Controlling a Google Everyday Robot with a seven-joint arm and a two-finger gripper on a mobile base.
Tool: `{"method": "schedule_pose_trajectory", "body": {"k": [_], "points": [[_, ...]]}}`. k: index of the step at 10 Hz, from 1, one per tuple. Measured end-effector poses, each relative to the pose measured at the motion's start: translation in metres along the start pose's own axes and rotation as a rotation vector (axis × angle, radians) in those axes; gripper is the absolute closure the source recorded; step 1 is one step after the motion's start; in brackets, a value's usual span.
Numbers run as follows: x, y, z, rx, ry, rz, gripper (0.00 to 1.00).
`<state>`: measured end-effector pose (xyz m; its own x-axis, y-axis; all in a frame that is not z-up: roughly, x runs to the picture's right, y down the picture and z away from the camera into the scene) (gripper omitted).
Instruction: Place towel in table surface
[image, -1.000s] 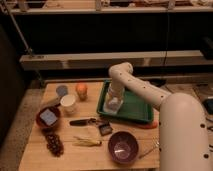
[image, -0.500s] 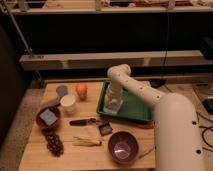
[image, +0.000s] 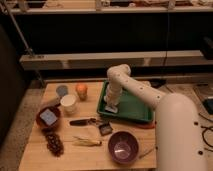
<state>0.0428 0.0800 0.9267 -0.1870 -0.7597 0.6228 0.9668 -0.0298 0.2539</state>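
My gripper (image: 111, 106) points down into the left part of the green tray (image: 131, 111), at the end of the white arm that reaches in from the right. Its fingers are shut on the towel (image: 111, 109), a small whitish cloth that shows at their tips on the tray floor. The arm hides most of the cloth. The table surface (image: 90, 159) is light tan wood and spreads under the tray and to its left and front.
Left of the tray stand a white cup (image: 68, 103), an orange (image: 81, 90) and a grey-blue cup (image: 62, 90). A dark red bowl (image: 49, 117) holds a bluish square. A dark utensil (image: 84, 121), a yellow item (image: 88, 142), a dark cluster (image: 54, 143) and a purple bowl (image: 123, 146) lie in front.
The gripper's fingers have closed on the towel in the tray. The arm has dipped slightly and otherwise stayed in place.
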Motion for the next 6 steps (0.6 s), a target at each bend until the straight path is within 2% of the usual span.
{"method": "schedule_pose_trajectory", "body": {"k": [2,6], "points": [[-0.001,-0.002,-0.035,-0.002,0.068,0.001,1.00],[-0.008,-0.021,-0.133,-0.026,0.207,-0.047,1.00]]}}
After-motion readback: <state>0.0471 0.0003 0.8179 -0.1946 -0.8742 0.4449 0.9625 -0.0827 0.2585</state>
